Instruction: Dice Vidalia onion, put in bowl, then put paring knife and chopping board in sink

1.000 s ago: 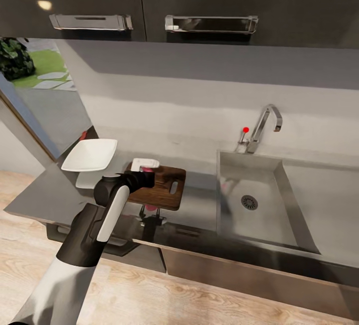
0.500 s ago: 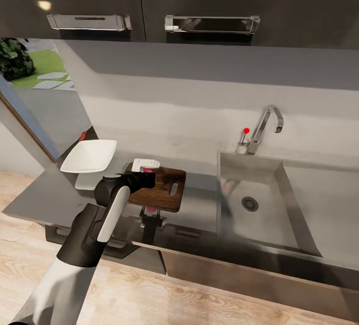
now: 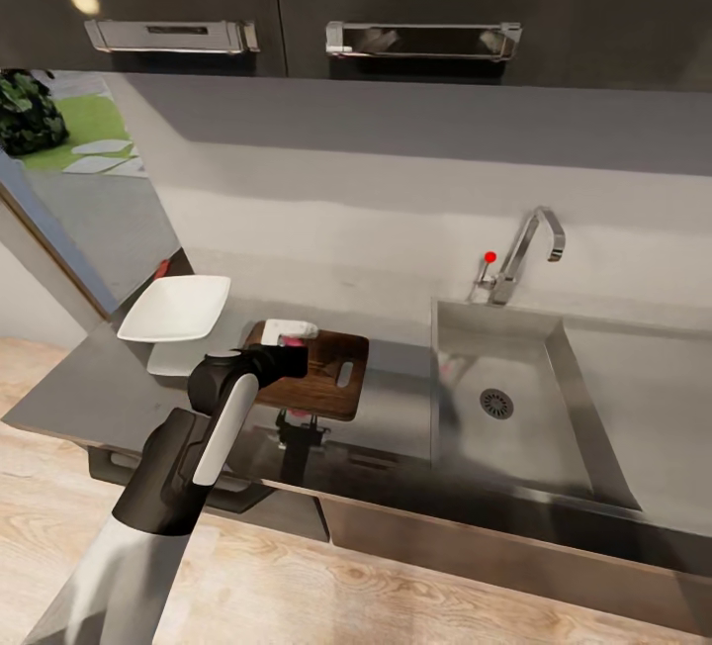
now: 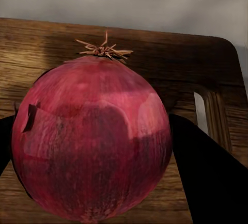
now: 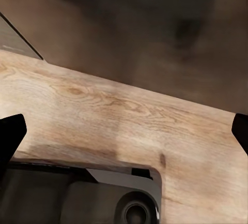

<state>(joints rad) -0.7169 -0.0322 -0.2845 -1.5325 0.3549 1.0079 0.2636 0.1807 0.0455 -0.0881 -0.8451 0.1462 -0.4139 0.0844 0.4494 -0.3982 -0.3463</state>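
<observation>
In the head view the left pincer is mostly hidden behind its own wrist, low and left of centre, and the onion shows there only as a pink sliver. The left wrist view makes it plain: the dark fingers press either side of the red-skinned onion, pinching it just over the chopping board, whose slot handle is at the right of that frame. Whether the onion touches the wood cannot be told. The left arm rises from the lower left, bends at the elbow and reaches forward over the bench.

The board lies left of the sink; the white bowl sits further left.

The right pincer shows only two dark tips at the frame's edges, spread wide over the plank floor.
</observation>
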